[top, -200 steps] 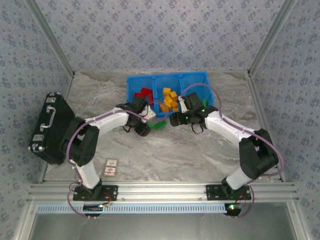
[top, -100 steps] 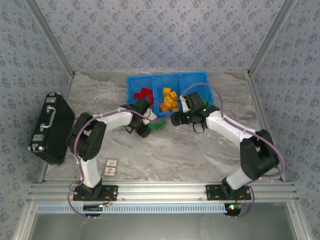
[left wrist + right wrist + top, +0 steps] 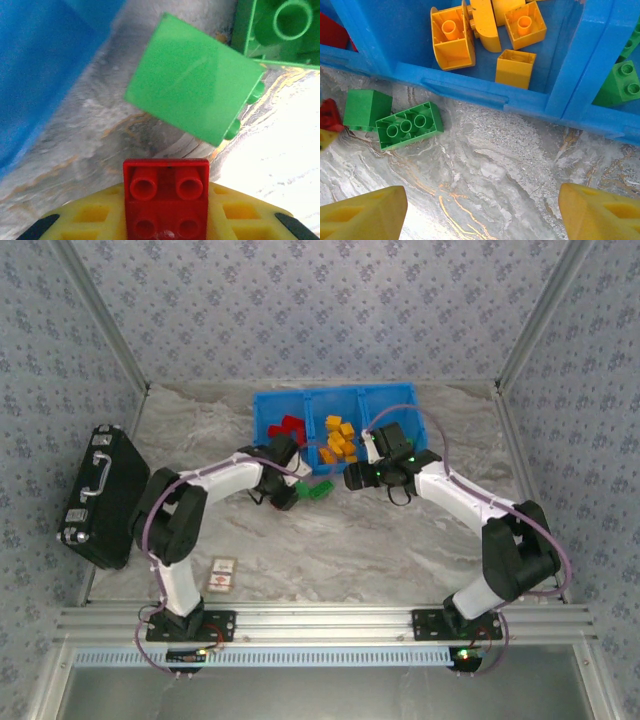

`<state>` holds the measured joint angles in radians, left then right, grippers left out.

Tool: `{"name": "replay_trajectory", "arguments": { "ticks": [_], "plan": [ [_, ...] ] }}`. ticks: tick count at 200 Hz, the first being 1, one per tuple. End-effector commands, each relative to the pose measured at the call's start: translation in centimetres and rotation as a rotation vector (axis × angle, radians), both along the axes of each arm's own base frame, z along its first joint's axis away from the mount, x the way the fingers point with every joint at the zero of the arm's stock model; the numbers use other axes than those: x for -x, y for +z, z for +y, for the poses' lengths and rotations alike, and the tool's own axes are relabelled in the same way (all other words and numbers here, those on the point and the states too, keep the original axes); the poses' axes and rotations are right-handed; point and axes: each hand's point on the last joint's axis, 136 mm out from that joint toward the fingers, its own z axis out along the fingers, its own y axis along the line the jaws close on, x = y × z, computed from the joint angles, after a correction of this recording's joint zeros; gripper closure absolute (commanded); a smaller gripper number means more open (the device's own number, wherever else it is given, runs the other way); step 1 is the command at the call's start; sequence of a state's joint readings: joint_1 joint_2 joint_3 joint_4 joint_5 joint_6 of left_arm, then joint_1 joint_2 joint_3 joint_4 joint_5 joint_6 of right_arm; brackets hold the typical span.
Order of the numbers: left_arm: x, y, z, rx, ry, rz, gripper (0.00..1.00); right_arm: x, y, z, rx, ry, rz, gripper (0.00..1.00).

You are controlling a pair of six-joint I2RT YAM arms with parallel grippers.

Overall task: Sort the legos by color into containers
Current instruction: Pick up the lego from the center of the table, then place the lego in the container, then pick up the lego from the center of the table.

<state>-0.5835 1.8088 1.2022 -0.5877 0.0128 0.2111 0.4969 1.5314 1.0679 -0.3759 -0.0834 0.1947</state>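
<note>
Currently clamping left gripper [image 3: 297, 485] on a red lego [image 3: 166, 197] just before the blue bin [image 3: 470, 85]; next needing a lift into the left compartment [image 3: 268, 415] among reds [image 3: 290, 426]; leaving two green legos [image 3: 410, 125] beside the bin wall; hovering right gripper [image 3: 480, 210] released.

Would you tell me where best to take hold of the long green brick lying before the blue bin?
Across its long side walls at mid-length, from straight above: the long green brick lies flat, underside up, both long sides clear.
</note>
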Motion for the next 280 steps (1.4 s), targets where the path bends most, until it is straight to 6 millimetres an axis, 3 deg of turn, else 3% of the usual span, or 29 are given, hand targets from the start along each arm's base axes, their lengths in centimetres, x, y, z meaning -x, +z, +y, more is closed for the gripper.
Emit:
{"name": "replay_trajectory", "arguments": {
  "ticks": [1,23,48,89,129,136,139,149,165,192,231,280],
  "plan": [
    [-2.3,6.5,-0.6,0.065,0.004,-0.144,0.69,0.3,0.2,0.1,-0.014,-0.003,0.002,0.19],
    [-4.4,9.9,-0.5,0.092,0.002,-0.221,0.71,0.5,-0.1,0.8,-0.026,0.007,0.009,0.19],
    [-6.9,11.7,0.4,0.118,0.036,-0.293,0.72,0.6,-0.5,2.1,-0.046,0.025,0.021,0.19],
    [-10.5,10.3,1.7,0.114,0.110,-0.308,0.72,1.5,-0.1,6.3,-0.057,0.196,-0.024,0.20],
    [-13.3,8.3,1.6,0.153,0.165,-0.271,0.69,1.7,0.2,9.8,-0.085,0.267,-0.013,0.21],
    [-13.6,8.0,1.4,0.158,0.166,-0.269,0.69,2.1,-0.5,10.2,-0.072,0.281,0.001,0.21],
    [-13.7,8.0,1.4,0.160,0.165,-0.270,0.69,1.6,0.5,10.9,-0.082,0.289,-0.021,0.21],
    [-14.1,7.8,1.2,0.165,0.168,-0.270,0.68,1.6,0.3,11.8,-0.063,0.306,-0.021,0.21],
    [-14.5,7.7,1.2,0.171,0.175,-0.268,0.63,1.8,-0.3,12.8,-0.016,0.327,-0.012,0.21],
    [-14.9,8.4,1.3,0.186,0.192,-0.286,0.41,1.2,-1.3,13.6,0.024,0.322,0.000,0.21],
    [-14.9,11.1,2.2,0.213,0.221,-0.341,0.34,0.5,-3.0,14.2,0.039,0.278,0.043,0.23],
    [-12.8,18.7,5.3,0.313,0.316,-0.474,0.33,0.3,-4.5,15.7,0.083,0.282,0.050,0.24]
  ]
}}
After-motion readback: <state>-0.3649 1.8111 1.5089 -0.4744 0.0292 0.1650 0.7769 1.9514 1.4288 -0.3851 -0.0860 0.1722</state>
